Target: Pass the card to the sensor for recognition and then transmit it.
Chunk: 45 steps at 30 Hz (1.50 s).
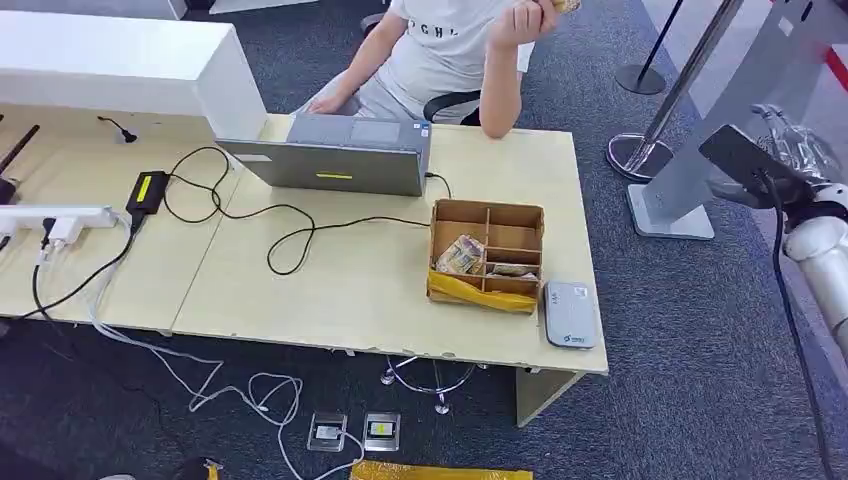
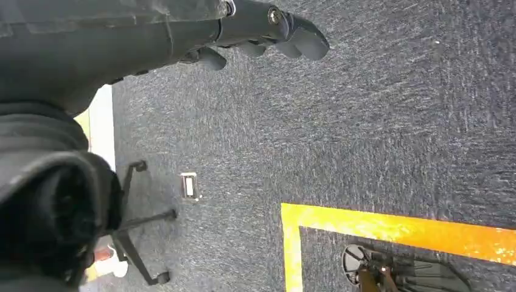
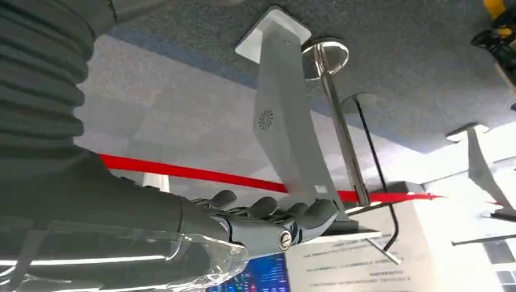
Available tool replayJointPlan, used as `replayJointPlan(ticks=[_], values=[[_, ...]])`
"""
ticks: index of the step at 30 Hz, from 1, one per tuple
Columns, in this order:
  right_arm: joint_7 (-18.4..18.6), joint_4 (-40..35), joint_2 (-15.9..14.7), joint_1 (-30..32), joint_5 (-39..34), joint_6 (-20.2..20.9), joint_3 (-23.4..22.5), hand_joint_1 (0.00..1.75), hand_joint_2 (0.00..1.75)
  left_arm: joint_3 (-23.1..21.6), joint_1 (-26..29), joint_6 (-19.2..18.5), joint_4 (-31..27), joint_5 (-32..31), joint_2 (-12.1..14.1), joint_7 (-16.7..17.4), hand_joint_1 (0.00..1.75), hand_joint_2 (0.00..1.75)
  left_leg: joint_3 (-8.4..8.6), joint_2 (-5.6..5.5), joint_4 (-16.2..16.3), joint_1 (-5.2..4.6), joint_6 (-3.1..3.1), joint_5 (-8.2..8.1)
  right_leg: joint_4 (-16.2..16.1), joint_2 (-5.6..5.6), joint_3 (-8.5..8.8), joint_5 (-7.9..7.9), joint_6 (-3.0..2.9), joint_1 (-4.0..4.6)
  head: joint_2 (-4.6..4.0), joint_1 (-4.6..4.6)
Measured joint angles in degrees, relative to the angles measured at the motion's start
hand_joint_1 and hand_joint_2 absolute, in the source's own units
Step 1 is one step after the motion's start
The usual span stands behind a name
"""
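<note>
A cardboard box (image 1: 487, 212) with several compartments stands at the table's right end, with cards (image 1: 460, 255) lying in its near-left compartment. Beside it, at the table's front right corner, lies a flat grey card sensor (image 1: 570, 314). My right arm (image 1: 825, 265) is raised at the far right, well off the table. My right hand (image 3: 274, 222) is up in front of a grey stand, fingers loosely curved with nothing between them. My left hand (image 2: 268, 30) hangs over the carpet and holds nothing.
A person (image 1: 440, 50) sits behind the table at a grey laptop (image 1: 340, 165). Cables, a black adapter (image 1: 147, 192) and a white power strip (image 1: 55, 218) cover the left half. The grey stand (image 1: 700, 150) and a chrome post (image 1: 645, 150) are on the right.
</note>
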Motion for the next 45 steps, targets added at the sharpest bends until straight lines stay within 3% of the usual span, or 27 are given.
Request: replayJointPlan(ticks=[20,27,45], values=[[-2.25,1.22,6.8,1.86,2.56,-8.13,6.08,0.0,1.75,-1.09,0.2,-0.59,0.0,0.0,0.64,2.01,0.0,0.0,-0.01,0.03,0.0,0.01,0.0,0.0,0.0,0.08,-0.04,0.0,0.0,0.01,0.0,0.0],[-2.56,1.7,7.74,1.35,8.46,-13.86,7.19,0.0,1.75,-1.46,0.22,-0.55,0.0,0.0,0.61,1.7,0.0,0.0,0.0,0.03,0.0,0.01,0.0,0.0,0.01,0.09,-0.03,0.01,0.0,0.01,-0.02,0.0],[-1.53,2.67,9.77,-1.14,13.09,-17.03,9.31,0.0,1.75,-2.4,0.25,-0.2,0.0,-0.02,0.59,1.51,0.0,0.0,0.0,0.04,0.01,0.01,0.0,0.0,0.01,0.09,-0.03,0.01,0.0,0.01,0.0,0.0]])
